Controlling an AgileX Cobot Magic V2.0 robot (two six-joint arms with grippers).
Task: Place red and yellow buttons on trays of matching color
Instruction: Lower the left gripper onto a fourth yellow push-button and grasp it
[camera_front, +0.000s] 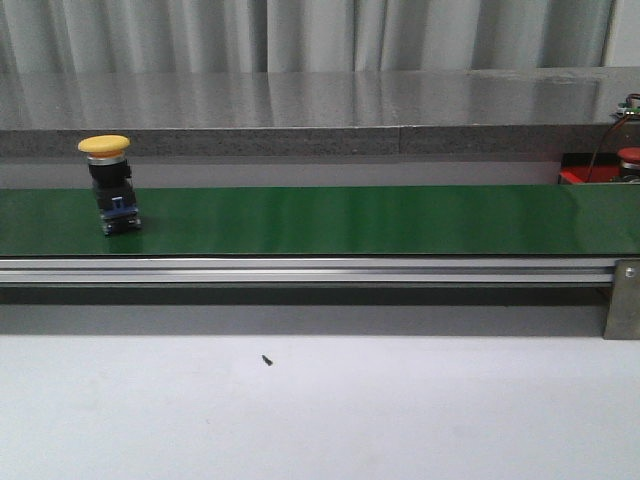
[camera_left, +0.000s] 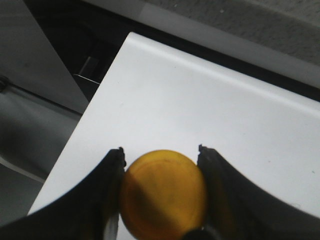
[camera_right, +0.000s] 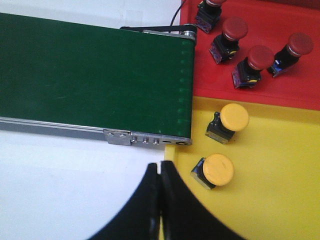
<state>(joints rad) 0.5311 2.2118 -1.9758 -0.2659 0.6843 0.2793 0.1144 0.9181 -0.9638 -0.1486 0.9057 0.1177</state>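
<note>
On the smooth yellow tray (camera_right: 280, 190) sit two domed yellow buttons (camera_right: 227, 122); left pincer (camera_left: 161, 152) clamps another yellow button (camera_left: 162, 195), right pincer (camera_right: 160, 167) closed empty.

Cut-offs and unclear bits

Front view: red tray (camera_front: 578, 175) mostly hidden behind green belt (camera_front: 320, 220), only a sliver shows; red button (camera_front: 629, 156) cropped by the right edge; tiny dark speck (camera_front: 267, 360) on worktop (camera_front: 320, 410), too small to identify. Left wrist view: yellow button (camera_left: 162, 192) blurred, its base hidden under the cap and cut by the frame edge. Right wrist view: topmost red button (camera_right: 208, 11) cropped at the edge; yellow tray (camera_right: 280, 175) runs out of frame.
</note>
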